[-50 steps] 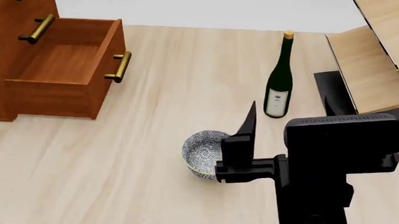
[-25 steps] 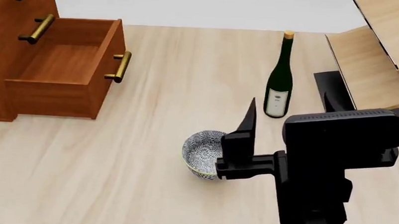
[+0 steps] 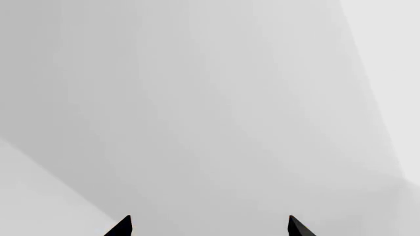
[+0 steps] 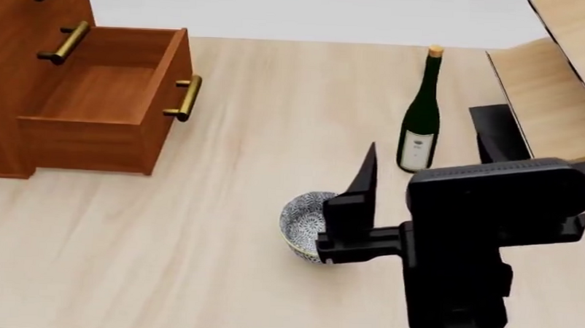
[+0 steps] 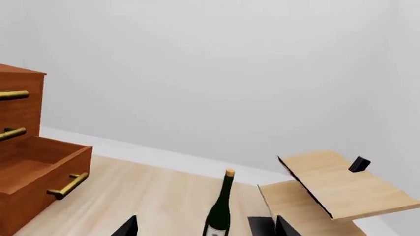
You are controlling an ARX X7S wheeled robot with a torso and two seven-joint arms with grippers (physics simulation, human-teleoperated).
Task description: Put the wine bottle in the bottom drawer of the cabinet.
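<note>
The wine bottle (image 4: 421, 110) stands upright on the pale wood floor, dark green with a cork top and white label. In the right wrist view the wine bottle (image 5: 220, 209) rises straight ahead between the two spread fingertips of my right gripper (image 5: 204, 227), which is open and short of it. Two black fingers show in the head view, nearer than the bottle. The cabinet (image 4: 25, 23) is far left, its bottom drawer (image 4: 100, 92) pulled out and empty. My left gripper (image 3: 208, 226) is open, facing a plain grey wall.
A blue-white patterned bowl (image 4: 303, 221) sits on the floor just left of my right arm (image 4: 485, 236). A pale wooden rack (image 4: 558, 93) on a black base (image 4: 498, 131) stands right of the bottle. The drawer's brass handle (image 4: 184, 98) juts toward the floor's middle.
The cabinet, bottle and bowl have slid slightly rightward in the head view, as the view shifted. My right arm holds nearly the same place, open throughout.
</note>
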